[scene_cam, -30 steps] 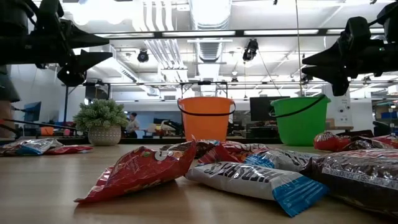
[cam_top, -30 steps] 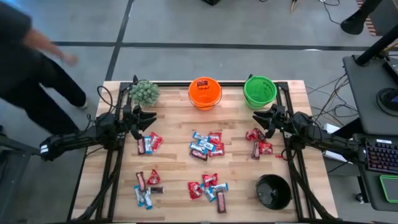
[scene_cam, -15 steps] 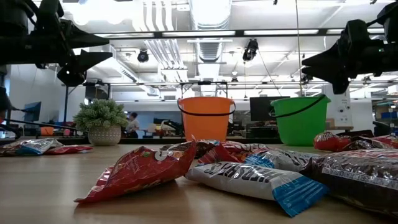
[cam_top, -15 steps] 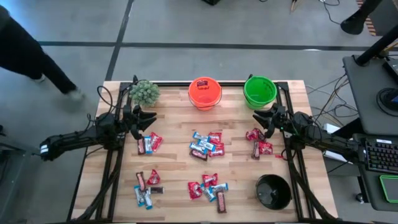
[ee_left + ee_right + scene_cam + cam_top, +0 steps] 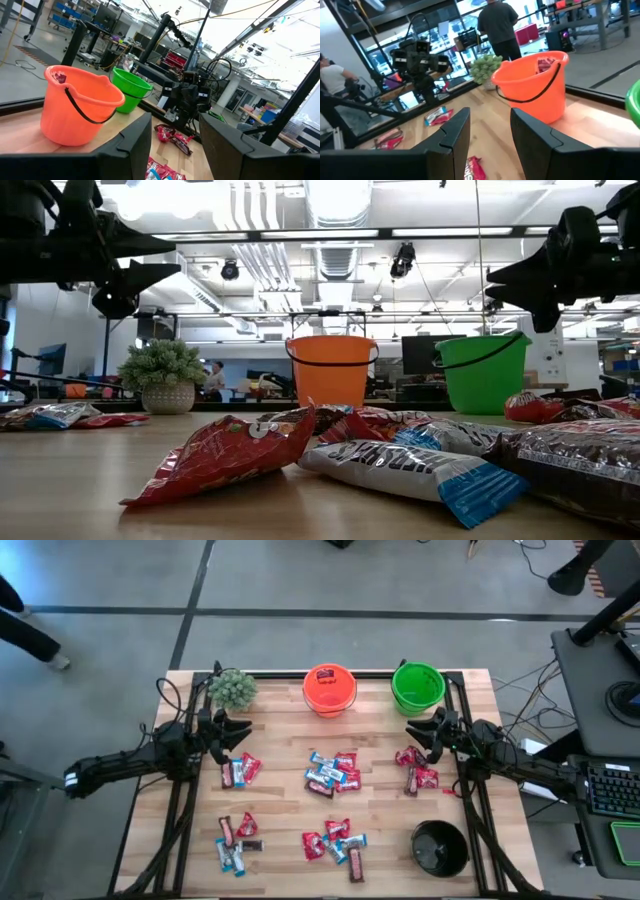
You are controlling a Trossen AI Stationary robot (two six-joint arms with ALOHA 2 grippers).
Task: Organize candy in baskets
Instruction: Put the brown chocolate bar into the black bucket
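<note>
Left gripper (image 5: 243,729): I see it raised above the table's left side, just over the upper-left candy cluster, fingers parted with a clear gap and nothing between them.
Plant (image 5: 232,689): stands at the table's back-left corner, beside the left gripper.
Upper-left candy (image 5: 238,770): red and blue-white packets lying loose on the table (image 5: 280,810), below the left gripper.
Lower-left candy (image 5: 235,840): red, brown and blue-white pieces near the front-left edge.
Orange pail (image 5: 330,689): upright at back centre; I see a dark red label high on its inner back wall.
Centre candy (image 5: 331,772): mixed red, blue-white and brown pieces in a heap mid-table.
Front candy (image 5: 337,841): a second mixed heap near the front edge, well apart from the pails.
Green pail (image 5: 418,686): upright at the back, right of the orange pail; it is empty.
Right candy (image 5: 417,768): red and brown pieces just beside the right gripper.
Right gripper (image 5: 411,731): raised in front of the green pail, fingers apart and empty.
Black bowl (image 5: 440,848): sits at the front right, apart from the candy.
Person (image 5: 496,26): stands in the room beyond the table, seen from the right wrist.
</note>
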